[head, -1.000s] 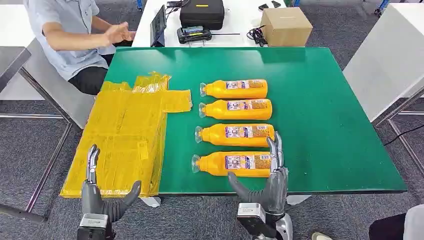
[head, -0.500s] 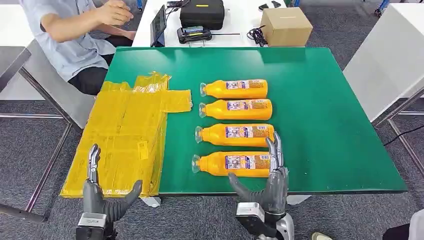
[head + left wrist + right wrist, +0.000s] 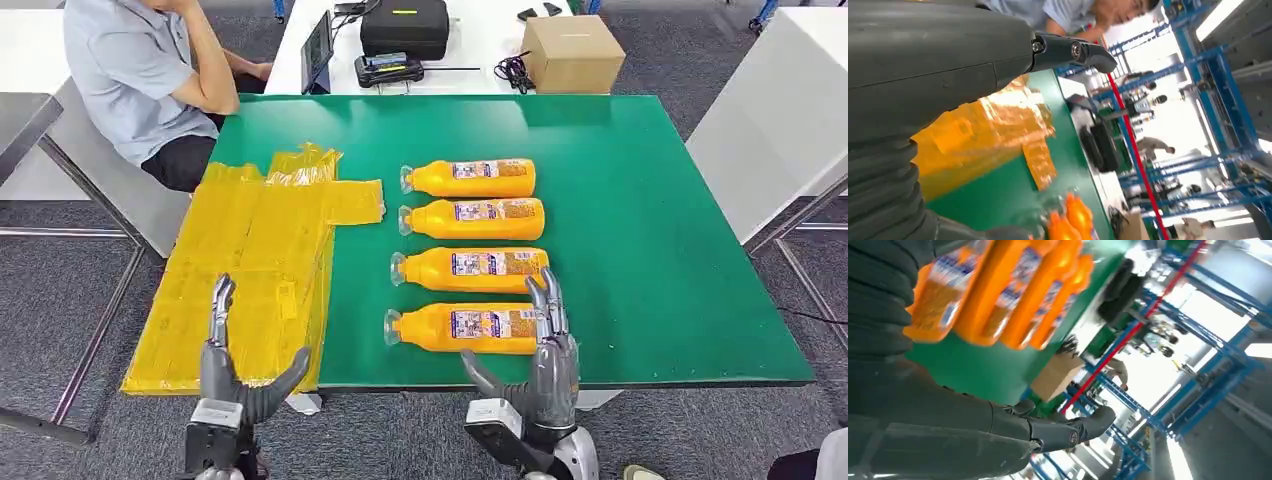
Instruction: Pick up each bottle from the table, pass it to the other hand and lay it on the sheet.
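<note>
**Four bottles in a row on the table, none yet lifted; both hands empty.**

The right hand (image 3: pixel 535 372) was recorded open, fingers spread and upright, at the table's (image 3: pixel 640 250) near edge, just at 6 o'clock of the nearest bottle (image 3: pixel 462 328); nothing was gripped. The left hand (image 3: pixel 235 378) was likewise recorded open and empty, at 6 o'clock of the yellow sheet (image 3: pixel 250 270), which overhung the table at 9 o'clock. A risk was judged: the bottles lay close together (side by side, caps toward 9 o'clock), so a wide grasp could nudge the second bottle (image 3: pixel 470 269) or roll the nearest off the edge. The head view gave the whole row and a seated person (image 3: pixel 150 80) at 11 o'clock; the right wrist view gave the bottles' labels close up, blurred.
</note>
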{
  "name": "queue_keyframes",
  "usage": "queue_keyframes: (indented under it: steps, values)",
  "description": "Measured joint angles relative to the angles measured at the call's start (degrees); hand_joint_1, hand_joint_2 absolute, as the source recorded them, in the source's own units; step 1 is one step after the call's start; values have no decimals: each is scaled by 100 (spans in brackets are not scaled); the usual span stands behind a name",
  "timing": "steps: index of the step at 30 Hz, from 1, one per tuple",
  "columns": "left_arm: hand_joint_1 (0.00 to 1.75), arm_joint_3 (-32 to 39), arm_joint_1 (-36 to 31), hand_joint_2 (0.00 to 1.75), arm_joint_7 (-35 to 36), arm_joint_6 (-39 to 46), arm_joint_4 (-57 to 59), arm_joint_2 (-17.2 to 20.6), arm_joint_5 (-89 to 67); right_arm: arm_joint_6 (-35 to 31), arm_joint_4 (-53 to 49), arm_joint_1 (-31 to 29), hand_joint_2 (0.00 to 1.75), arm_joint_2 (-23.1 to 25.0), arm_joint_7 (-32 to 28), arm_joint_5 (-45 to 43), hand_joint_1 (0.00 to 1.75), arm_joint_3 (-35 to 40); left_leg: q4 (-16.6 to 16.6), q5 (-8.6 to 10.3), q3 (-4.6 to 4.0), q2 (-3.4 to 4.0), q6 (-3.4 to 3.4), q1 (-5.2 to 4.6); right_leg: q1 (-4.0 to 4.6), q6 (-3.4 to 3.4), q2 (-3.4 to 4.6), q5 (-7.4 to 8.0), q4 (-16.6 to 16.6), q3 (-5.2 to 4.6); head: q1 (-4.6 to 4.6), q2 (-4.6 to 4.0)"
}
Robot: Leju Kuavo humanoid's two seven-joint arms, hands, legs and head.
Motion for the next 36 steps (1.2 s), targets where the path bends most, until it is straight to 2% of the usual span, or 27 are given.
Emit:
queue_keyframes:
  steps: [8, 16, 22, 36]
  values:
    - [0, -522, -437, 175, 124, 81, 607, -70, 74, 550, 341, -69, 175, -821, 1077, 1406, 0, -212, 3, -3, -2, 3, 3, -4, -2, 3, 1, 2, 0, -2, -2, 0]
    - [0, -970, -602, 175, 144, 2, 893, -159, 111, 1387, 830, -489, 175, -1403, 1451, 1717, 0, -312, 3, -4, -1, 4, 5, -3, -1, 3, 1, 2, 0, -1, -2, 0]
    - [0, -1204, -701, 175, 149, -50, 1035, -194, 174, 1792, 1328, -870, 175, -1482, 1355, 1597, 0, -308, 3, -3, 0, 4, 6, -3, -1, 3, 1, 3, 1, -1, -4, 0]
    - [0, -1534, -805, 175, 149, -59, 1151, -199, 197, 1976, 2166, -1340, 175, -1294, 1174, 1501, 0, -63, 3, -3, -3, 2, 6, -2, -1, 3, 1, 2, 1, -1, -4, 0]
